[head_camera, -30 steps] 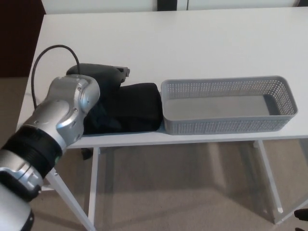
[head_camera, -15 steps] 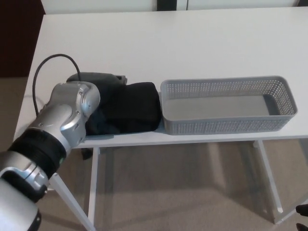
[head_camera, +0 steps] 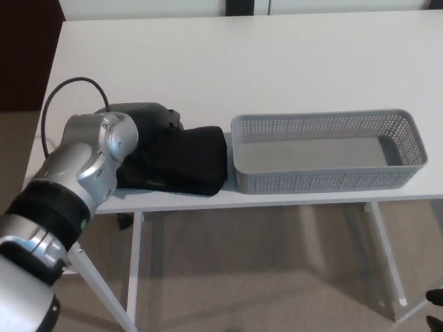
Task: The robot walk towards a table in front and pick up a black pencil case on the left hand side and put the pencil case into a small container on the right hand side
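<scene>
The black pencil case [head_camera: 190,160] lies near the front edge of the white table [head_camera: 277,62], its right end close to the grey perforated container [head_camera: 325,181]. My left hand [head_camera: 149,124] sits on the case's left end with its fingers closed around it. The silver forearm [head_camera: 86,166] hides most of the grasp. The case looks slightly tilted, with its right corner over the table edge. The container is empty. Only the fingertips of my right hand show, at the bottom right corner.
A black cable [head_camera: 59,93] loops from my left wrist over the table's left edge. Carpeted floor and the white table legs [head_camera: 135,263] show below. A dark red panel [head_camera: 28,55] stands at the far left.
My left hand has closed in over the case's left end. The case has shifted a little left and turned, leaving a small gap to the container.
</scene>
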You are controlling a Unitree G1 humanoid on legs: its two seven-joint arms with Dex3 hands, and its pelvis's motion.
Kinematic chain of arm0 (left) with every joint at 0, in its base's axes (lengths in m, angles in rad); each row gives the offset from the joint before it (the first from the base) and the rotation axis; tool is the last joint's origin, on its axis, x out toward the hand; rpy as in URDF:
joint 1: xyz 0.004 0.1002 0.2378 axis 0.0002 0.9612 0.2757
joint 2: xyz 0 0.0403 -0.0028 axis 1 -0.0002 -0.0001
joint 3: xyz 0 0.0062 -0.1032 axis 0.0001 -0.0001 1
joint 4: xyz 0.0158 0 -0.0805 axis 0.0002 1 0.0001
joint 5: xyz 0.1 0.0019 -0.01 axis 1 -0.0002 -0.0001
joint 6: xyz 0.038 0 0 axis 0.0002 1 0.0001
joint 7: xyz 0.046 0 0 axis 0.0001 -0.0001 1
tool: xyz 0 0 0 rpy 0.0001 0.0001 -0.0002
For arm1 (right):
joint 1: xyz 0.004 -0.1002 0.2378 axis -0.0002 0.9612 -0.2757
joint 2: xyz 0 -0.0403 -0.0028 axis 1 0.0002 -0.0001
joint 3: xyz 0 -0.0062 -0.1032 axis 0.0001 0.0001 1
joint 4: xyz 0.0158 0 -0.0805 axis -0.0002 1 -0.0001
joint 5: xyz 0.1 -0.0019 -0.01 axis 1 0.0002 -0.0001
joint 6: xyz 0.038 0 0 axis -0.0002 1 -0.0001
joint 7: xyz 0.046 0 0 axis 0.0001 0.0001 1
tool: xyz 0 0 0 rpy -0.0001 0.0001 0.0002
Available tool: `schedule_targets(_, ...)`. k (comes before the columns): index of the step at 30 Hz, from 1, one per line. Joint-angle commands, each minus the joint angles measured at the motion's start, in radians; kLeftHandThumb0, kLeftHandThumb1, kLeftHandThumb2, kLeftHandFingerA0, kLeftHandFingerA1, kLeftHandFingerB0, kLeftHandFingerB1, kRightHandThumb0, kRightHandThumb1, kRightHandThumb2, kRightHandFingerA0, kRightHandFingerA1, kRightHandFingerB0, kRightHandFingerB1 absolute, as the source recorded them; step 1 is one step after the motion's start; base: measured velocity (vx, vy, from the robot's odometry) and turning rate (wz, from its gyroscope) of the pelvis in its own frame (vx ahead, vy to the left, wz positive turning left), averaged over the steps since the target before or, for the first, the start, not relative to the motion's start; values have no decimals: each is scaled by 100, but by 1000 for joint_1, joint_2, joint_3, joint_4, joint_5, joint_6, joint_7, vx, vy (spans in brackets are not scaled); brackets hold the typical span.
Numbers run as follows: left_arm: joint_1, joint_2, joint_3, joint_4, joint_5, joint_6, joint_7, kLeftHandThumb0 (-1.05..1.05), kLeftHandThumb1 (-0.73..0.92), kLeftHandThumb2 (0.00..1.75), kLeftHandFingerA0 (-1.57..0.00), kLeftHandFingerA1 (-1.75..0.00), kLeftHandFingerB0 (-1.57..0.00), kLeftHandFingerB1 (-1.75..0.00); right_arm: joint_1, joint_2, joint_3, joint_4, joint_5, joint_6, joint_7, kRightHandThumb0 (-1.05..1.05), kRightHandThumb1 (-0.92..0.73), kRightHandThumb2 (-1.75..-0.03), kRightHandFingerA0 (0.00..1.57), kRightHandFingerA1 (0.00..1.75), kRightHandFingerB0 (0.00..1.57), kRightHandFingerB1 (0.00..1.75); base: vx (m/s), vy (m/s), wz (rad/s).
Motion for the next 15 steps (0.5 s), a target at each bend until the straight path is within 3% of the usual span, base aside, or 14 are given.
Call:
schedule_targets(1,33,8,12,-12,-2,-67,68,-18,82,65,-71,-160,-49,-142,1,-15,-6,-5,12,14,0,-28,-46,-54,94,60,86,56,0,0,0)
schedule_targets(3,47,12,25,-28,0,-76,105,-19,82,58,-67,-170,-45,-149,-5,-15,-7,6,13,13,-4,-28,-45,-54,95,61,87,56,0,0,0)
schedule_targets(6,61,14,39,-35,5,-87,154,-15,80,54,-64,-173,-43,-154,-3,-15,-8,-1,14,13,-3,-25,-46,-54,95,61,86,56,0,0,0)
schedule_targets(7,64,16,41,-36,10,-93,168,-35,64,84,-86,-133,-63,-119,-3,-15,-8,0,14,13,-2,-25,-46,-54,94,61,86,56,0,0,0)
schedule_targets(8,67,18,45,-32,11,-111,190,-33,63,84,-87,-133,-64,-118,-4,-16,-7,-2,13,16,-2,-26,-47,-54,94,60,86,56,0,0,0)
schedule_targets(9,72,21,54,-30,4,-123,201,-21,80,51,-63,-174,-43,-154,-4,-16,-6,-1,12,17,-3,-26,-47,-54,93,59,85,56,0,0,0)
schedule_targets(11,82,28,71,-29,-8,-145,216,-20,82,58,-59,-170,-45,-150,-6,-16,-7,3,12,16,-4,-26,-46,-54,94,60,85,56,0,0,0)
schedule_targets(12,84,30,76,-30,-10,-148,217,-15,85,54,-63,-175,-45,-157,-5,-16,-6,2,12,15,-3,-25,-46,-54,94,60,85,56,0,0,0)
schedule_targets(15,91,35,97,-38,-18,-145,216,-23,81,52,-66,-174,-45,-155,-2,-15,-6,-7,13,20,-2,-26,-46,-54,95,61,86,56,0,0,0)
